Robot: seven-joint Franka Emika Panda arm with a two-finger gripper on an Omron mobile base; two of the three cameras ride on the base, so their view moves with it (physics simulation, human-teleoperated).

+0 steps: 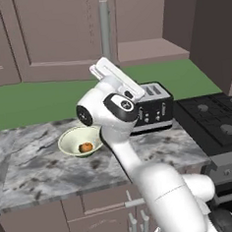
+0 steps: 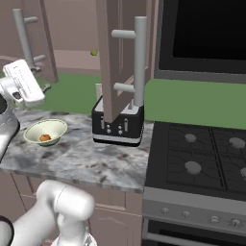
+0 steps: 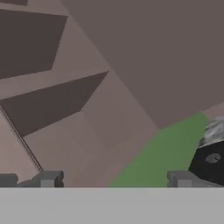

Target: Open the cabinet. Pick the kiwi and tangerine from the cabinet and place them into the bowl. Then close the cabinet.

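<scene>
Tangerine (image 1: 85, 147) sits in smooth round bowl (image 1: 70, 136)

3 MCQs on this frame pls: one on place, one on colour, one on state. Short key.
1. Where is the toaster?
A. On the stove
B. On the counter, between bowl and stove
C. Inside the cabinet

2. What colour is the wall strip behind the counter?
A. Green
B. White
C. Blue

3. How do the gripper's tips stand in the hand view?
A. Shut on a fruit
B. Shut with nothing between
C. Spread wide, nothing between

Key:
1 B: the toaster stands on the marbled counter, with the bowl on one side and the stove on the other.
2 A: the strip under the cabinet is green in both base views.
3 C: the gripper shows one tip far to each side, with just cabinet panel and green wall between them.
</scene>
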